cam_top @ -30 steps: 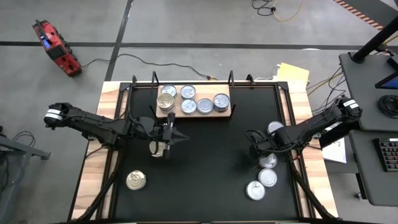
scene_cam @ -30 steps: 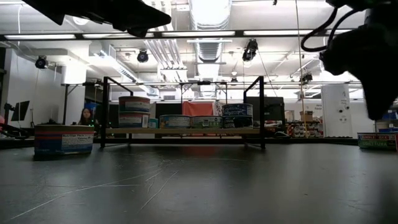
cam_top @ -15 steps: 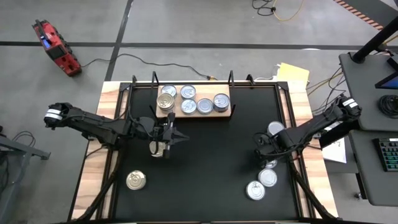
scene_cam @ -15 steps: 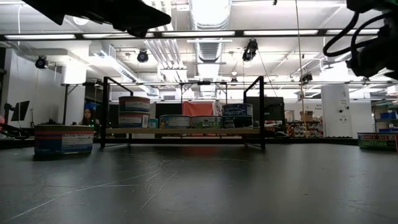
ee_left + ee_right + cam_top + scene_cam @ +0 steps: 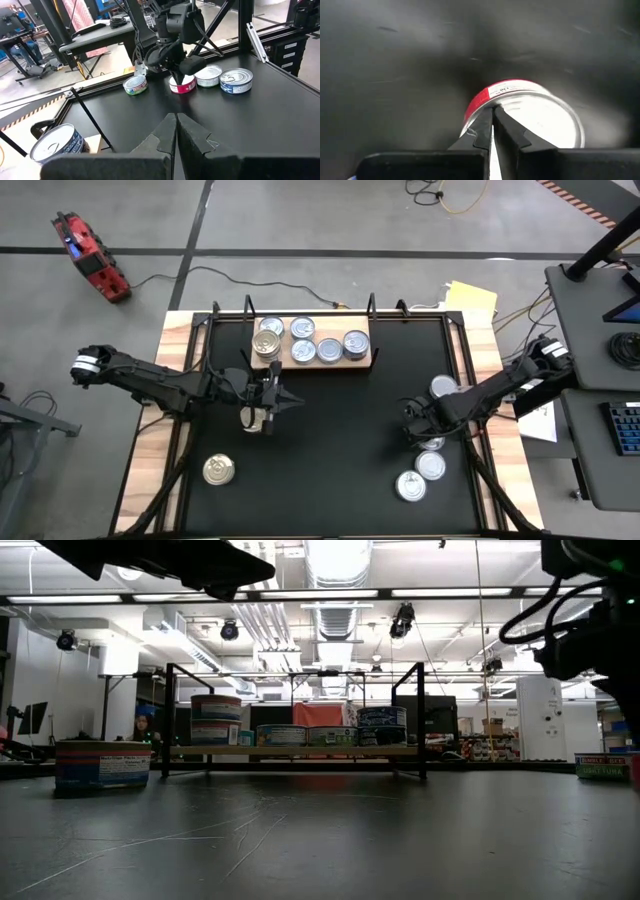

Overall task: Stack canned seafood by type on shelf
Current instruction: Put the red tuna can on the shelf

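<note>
Fingers fill the near edge of your right wrist view, pressed together, so the right gripper [image 5: 493, 114] is clenched with nothing between its jaws; its tips sit at the rim of a red-labelled tin [image 5: 525, 116], whose far side blurs out. From above, that gripper [image 5: 413, 423] hides most of this tin, so you cannot judge contact there. Three more tins lie close by: one silver top [image 5: 442, 386] just behind the arm, two [image 5: 431, 465] [image 5: 410, 485] nearer the front edge of the black table [image 5: 340, 470]. A lone gold-topped tin [image 5: 219, 470] sits at the front left.

Your left gripper [image 5: 281, 398] hangs mid-table, also clenched and empty, its fingers [image 5: 167, 131] meeting in a point. A tin [image 5: 255, 418] sits just beside it, partly covered by the wrist.

Farther back, the wooden shelf [image 5: 362, 358] carries several tins [image 5: 330, 349] side by side, with one stack of two [image 5: 216, 719] at its left end. At table height the arms show only as dark shapes cut off by the upper edge. A person [image 5: 137, 727] sits far behind, too small to make out.
</note>
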You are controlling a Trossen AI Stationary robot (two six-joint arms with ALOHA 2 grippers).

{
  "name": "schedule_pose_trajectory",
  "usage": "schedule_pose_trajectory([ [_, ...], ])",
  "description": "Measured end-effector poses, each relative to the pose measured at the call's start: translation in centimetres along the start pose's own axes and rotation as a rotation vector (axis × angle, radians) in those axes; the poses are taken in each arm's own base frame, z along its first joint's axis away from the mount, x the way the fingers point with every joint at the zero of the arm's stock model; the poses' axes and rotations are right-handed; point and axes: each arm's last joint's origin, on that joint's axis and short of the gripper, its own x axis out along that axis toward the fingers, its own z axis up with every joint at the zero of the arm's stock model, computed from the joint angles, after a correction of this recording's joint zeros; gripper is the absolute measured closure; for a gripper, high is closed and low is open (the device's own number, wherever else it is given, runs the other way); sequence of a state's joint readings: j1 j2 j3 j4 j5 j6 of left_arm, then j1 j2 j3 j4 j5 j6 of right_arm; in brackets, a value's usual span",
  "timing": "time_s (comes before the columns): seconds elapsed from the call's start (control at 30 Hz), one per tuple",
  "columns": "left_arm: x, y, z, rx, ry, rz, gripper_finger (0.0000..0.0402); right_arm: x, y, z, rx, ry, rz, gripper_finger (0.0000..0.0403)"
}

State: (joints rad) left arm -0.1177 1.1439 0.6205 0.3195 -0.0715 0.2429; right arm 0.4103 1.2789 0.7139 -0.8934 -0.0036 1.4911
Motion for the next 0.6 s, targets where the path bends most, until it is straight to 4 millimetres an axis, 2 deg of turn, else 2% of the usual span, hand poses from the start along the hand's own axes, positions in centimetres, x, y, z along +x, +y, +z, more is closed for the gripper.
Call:
schedule_pose_trajectory([
  [0.23,0.0,0.0,0.0,-0.008,0.000,0.000,0.0401,1.3,2.5,0.4,-0.072,-0.034,0.139,0.0394],
  [0.43,0.0,0.0,0.0,-0.027,0.000,0.000,0.0401,1.8,4.5,1.2,-0.142,-0.166,0.278,0.0394],
  [0.6,0.1,0.0,-0.1,-0.079,0.002,-0.001,0.0401,2.4,7.1,2.1,-0.271,-0.319,0.441,0.0394],
])
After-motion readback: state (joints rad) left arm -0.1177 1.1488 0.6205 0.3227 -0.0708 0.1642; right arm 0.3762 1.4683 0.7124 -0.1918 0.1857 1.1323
